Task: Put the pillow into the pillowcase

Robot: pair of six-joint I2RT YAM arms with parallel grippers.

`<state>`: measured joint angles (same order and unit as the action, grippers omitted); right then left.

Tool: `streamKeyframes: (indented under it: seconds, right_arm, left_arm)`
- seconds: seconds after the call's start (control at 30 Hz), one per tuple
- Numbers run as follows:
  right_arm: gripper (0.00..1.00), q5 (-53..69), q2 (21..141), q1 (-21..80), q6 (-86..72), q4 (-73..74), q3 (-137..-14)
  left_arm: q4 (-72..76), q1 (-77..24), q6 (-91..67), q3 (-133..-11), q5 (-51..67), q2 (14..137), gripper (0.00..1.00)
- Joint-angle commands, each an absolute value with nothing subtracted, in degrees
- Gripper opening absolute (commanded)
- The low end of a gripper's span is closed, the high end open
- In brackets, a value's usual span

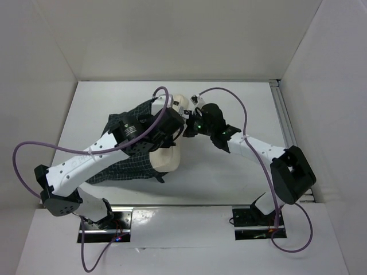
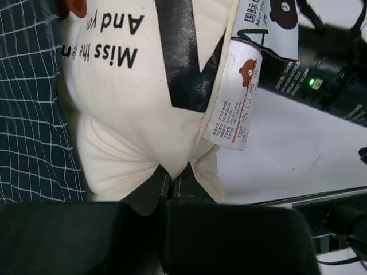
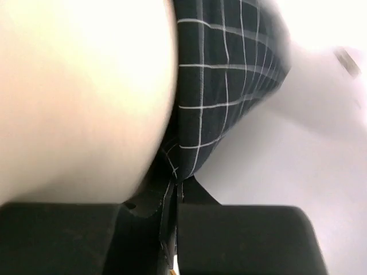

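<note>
The cream-white pillow (image 1: 170,157) is held up over mid-table, beside the dark checked pillowcase (image 1: 119,167). In the left wrist view the pillow (image 2: 126,114) shows black text and a hanging care label (image 2: 235,109), with the pillowcase (image 2: 28,114) at the left. My left gripper (image 2: 172,179) is shut on a pinch of the pillow's cream fabric; it also shows in the top view (image 1: 174,130). My right gripper (image 3: 175,184) is shut on the pillowcase's edge (image 3: 229,74), right beside the pillow (image 3: 80,97). In the top view the right gripper (image 1: 191,127) sits close to the left one.
White walls enclose the white table (image 1: 229,172) on three sides. A rail (image 1: 285,123) runs along the table's right edge. Purple cables (image 1: 229,94) loop over both arms. The right arm's black wrist (image 2: 321,80) is close by in the left wrist view.
</note>
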<state>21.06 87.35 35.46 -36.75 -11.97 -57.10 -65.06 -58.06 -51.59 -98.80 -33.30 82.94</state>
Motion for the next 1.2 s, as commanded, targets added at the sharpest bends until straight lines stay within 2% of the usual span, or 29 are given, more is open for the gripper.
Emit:
streamKeyframes:
  seconds: [0.0,0.23,0.4,0.53,0.6,0.67,0.7,0.77,1.0,1.17]
  right_arm:
    - [0.0,19.08,85.17,34.37,-37.71,-12.83,-53.89]
    - [0.0,16.17,84.64,29.72,-34.99,-9.14,-43.26]
    - [0.0,18.01,84.64,24.35,-33.14,-7.12,-41.22]
    - [0.0,19.16,84.11,23.2,-33.13,-7.12,-40.69]
    - [0.1,19.16,82.97,23.2,-33.13,-6.42,-40.69]
    - [0.12,17.5,82.27,23.2,-33.83,-6.42,-40.17]
    - [0.11,16.88,81.66,23.2,-34.88,-6.94,-40.17]
    - [0.01,14.43,81.13,23.2,-36.99,-7.73,-38.77]
    - [0.0,13.72,81.12,23.73,-39.63,-9.84,-38.76]
    - [0.0,5.56,76.92,24.26,-41.56,-7.57,-39.46]
  left_arm:
    - [-61.7,-54.69,-50.11,-99.5,-35.95,85.86,0.0]
    - [-54.33,-44.93,-47.72,-83.78,-30.51,83.77,0.0]
    - [-48.26,-40.61,-46.58,-74.63,-25.41,82.44,0.0]
    - [-47.2,-40.08,-46.58,-74.62,-24.87,85.69,0.0]
    - [-47.2,-40.08,-46.58,-74.62,-26.01,86.39,0.0]
    - [-47.2,-40.08,-46.58,-74.62,-26.02,86.4,0.0]
    - [-46.68,-40.08,-46.58,-74.62,-26.02,86.4,0.0]
    - [-46.67,-40.08,-46.58,-75.15,-25.49,86.4,0.0]
    - [-46.67,-40.08,-45.45,-76.81,-25.49,87.01,0.0]
    - [-47.28,-41.4,-43.07,-77.87,-29.17,88.94,0.0]
